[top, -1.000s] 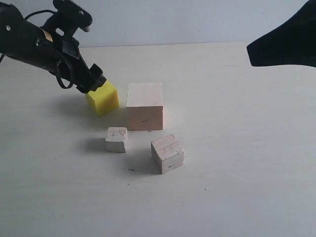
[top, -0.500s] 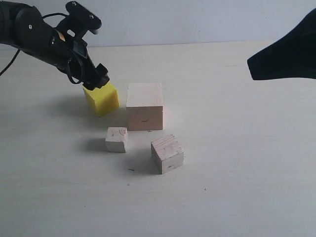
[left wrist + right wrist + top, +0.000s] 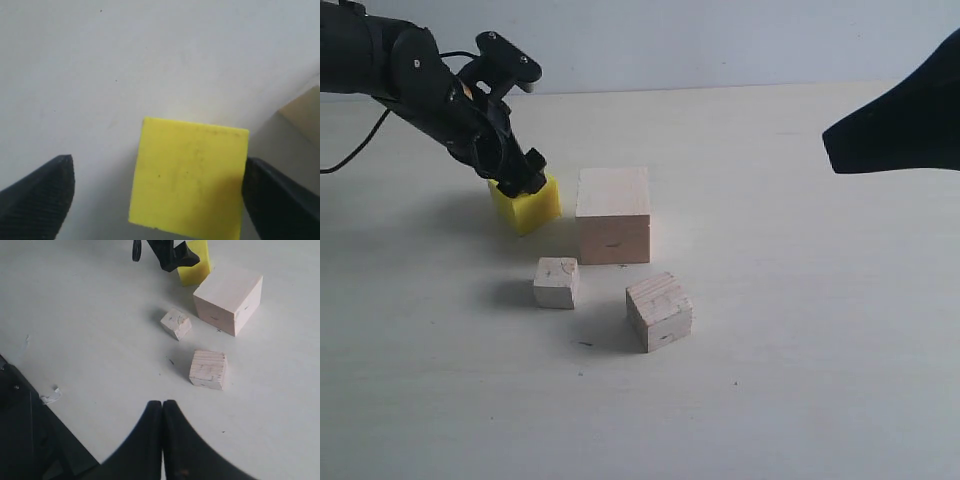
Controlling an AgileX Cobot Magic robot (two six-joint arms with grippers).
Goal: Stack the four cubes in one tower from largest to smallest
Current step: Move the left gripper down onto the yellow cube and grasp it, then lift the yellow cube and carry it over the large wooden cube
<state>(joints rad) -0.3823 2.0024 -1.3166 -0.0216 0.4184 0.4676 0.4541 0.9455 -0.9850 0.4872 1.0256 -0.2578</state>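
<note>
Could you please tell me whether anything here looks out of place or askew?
Nothing is damaged or spilled. The medium wood cube sits turned askew from the large cube, and a small white scrap lies on the table.

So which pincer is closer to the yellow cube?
Left. The left pincer is right at the yellow cube, open, with a finger on either side. The right pincer is shut and far off to the right in the exterior view.

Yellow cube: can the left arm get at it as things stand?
Probably yes. The left gripper is right above the yellow cube, jaws open on either side of it, and the large wooden cube beside it leaves a gap.
</note>
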